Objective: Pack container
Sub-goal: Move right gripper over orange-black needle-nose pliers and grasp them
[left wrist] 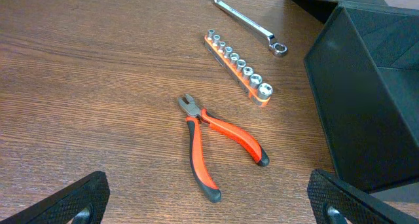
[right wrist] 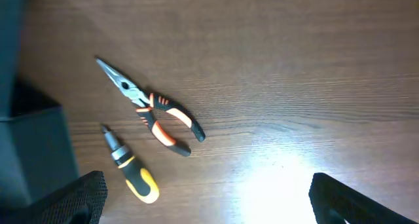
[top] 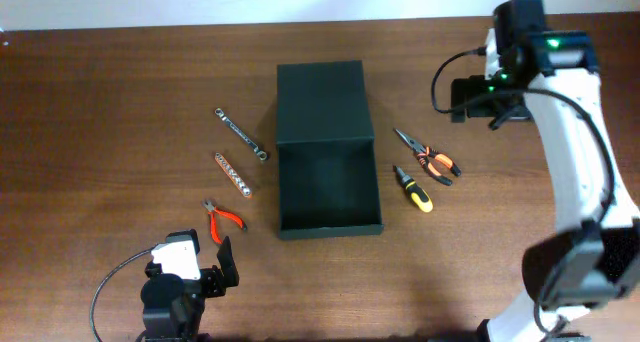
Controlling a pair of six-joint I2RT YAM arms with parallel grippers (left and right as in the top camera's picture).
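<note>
1. The brown wood-grain table [top: 110, 92] fills my overhead view, and everything lies on it.
2. The dark green-black matte rectangular container [top: 330, 187] sits at the middle of the table. Its flap lid is laid back on the far side and its mouth faces up.
3. The white right arm [top: 575, 152] reaches in from the near right corner. The right gripper [right wrist: 209, 201] hangs above the table well to the right of the container, with its jaws spread wide and gripping nothing.
4. The left gripper [left wrist: 208, 204] is low at the near left, also spread wide and holding nothing. It looks over the tools on the container's left side.
5. A long chrome ring wrench [top: 241, 134] lies at a slant left of the container, farthest from me on that side.
6. An orange rail of chrome sockets [top: 233, 174] lies just nearer than the wrench, roughly parallel to it and apart from it.
7. Long-nose pliers with orange-and-black handles [top: 428, 157] lie right of the container.
8. Red-handled pliers with black tips [top: 224, 219] lie nearest the left gripper, handles slightly parted.
9. A stubby screwdriver with a yellow-and-black handle [top: 413, 189] lies just beside the long-nose pliers, between them and the container.
</note>
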